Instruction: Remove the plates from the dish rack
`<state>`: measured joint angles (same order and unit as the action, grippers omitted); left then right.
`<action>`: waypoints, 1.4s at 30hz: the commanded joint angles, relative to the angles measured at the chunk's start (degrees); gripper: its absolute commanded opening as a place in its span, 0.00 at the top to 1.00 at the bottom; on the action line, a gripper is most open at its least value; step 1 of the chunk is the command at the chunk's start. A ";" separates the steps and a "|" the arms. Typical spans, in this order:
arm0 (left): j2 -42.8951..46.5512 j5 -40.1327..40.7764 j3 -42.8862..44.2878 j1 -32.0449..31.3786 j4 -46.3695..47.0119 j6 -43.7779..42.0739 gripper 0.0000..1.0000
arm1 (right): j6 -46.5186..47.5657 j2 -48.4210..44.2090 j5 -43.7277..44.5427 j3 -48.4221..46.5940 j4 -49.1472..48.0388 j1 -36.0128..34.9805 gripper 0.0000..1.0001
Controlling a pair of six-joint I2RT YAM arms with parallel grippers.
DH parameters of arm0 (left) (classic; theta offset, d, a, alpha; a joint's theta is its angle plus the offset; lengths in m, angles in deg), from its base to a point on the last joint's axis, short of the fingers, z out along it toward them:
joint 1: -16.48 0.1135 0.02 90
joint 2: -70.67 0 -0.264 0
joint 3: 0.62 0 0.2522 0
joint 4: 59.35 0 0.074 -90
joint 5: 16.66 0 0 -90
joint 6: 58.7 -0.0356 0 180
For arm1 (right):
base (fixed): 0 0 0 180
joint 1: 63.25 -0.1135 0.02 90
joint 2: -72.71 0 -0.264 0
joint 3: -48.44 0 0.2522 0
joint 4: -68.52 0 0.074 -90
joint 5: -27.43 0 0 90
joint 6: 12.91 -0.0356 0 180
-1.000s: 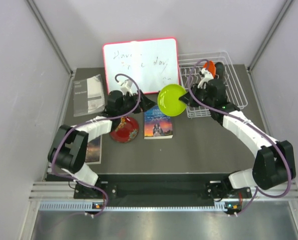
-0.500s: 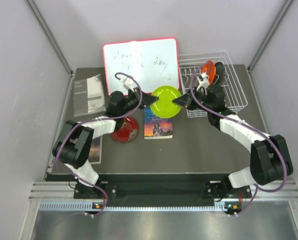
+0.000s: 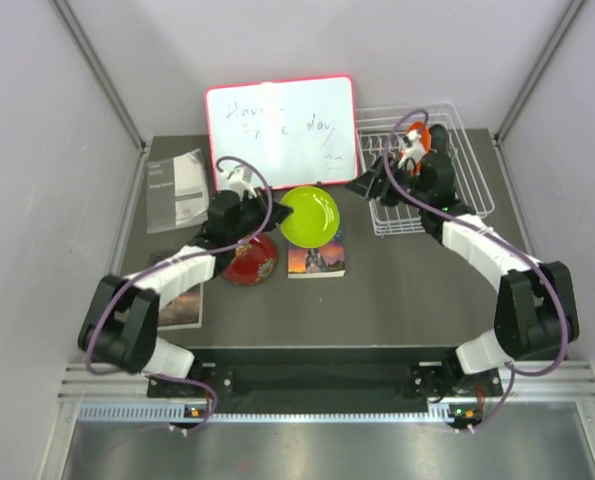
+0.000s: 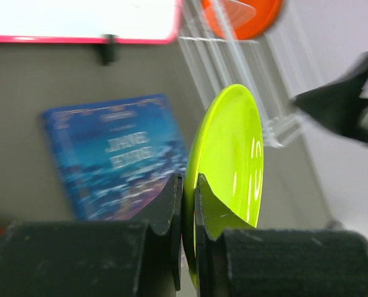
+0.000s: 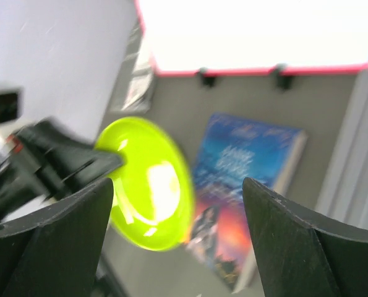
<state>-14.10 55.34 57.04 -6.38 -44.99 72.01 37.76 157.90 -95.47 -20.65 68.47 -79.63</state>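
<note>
Rim of the lime green plate [image 3: 310,215] is clamped in the left gripper [image 4: 188,185], face tilted toward the dish rack [image 3: 474,196], over the book [image 3: 317,258]; the right gripper [image 3: 360,186] gapes empty.

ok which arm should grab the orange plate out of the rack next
Right. Its gripper is open and empty, close beside the rack where the orange plate stands. The left gripper is shut on the green plate, so it's likely busy.

whiteboard [image 3: 281,131]: handwritten, "day" legible | book [image 4: 119,164]: title blurred, seemingly "JANE EYRE"
</note>
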 commanded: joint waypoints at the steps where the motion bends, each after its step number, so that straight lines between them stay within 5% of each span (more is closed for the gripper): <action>1: 11.72 20.07 -2.50 1.05 -14.92 -8.53 1.00 | 11.99 -4.50 9.43 -9.17 12.28 4.60 0.15; 11: 24.30 35.74 -12.25 3.25 -27.15 -6.26 1.00 | 18.23 0.41 19.01 -18.75 19.25 11.45 0.13; 24: 25.98 38.39 -17.79 3.52 -27.86 -4.41 1.00 | 21.58 12.98 22.71 -33.96 23.65 12.95 0.12; 28: 25.36 37.16 -18.76 3.52 -27.86 -3.88 0.74 | 22.54 16.75 23.67 -36.86 25.40 13.22 0.12; 30: 25.53 36.90 -19.46 3.52 -29.35 -3.53 0.50 | 22.89 18.16 24.47 -39.22 26.28 13.30 0.12; 42: 23.52 37.60 -19.12 3.52 -29.70 -4.76 0.23 | 27.02 25.99 30.09 -48.02 29.71 13.22 0.12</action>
<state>10.95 92.30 36.86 -3.03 -75.48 68.43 62.35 182.36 -68.33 -63.82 97.50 -66.82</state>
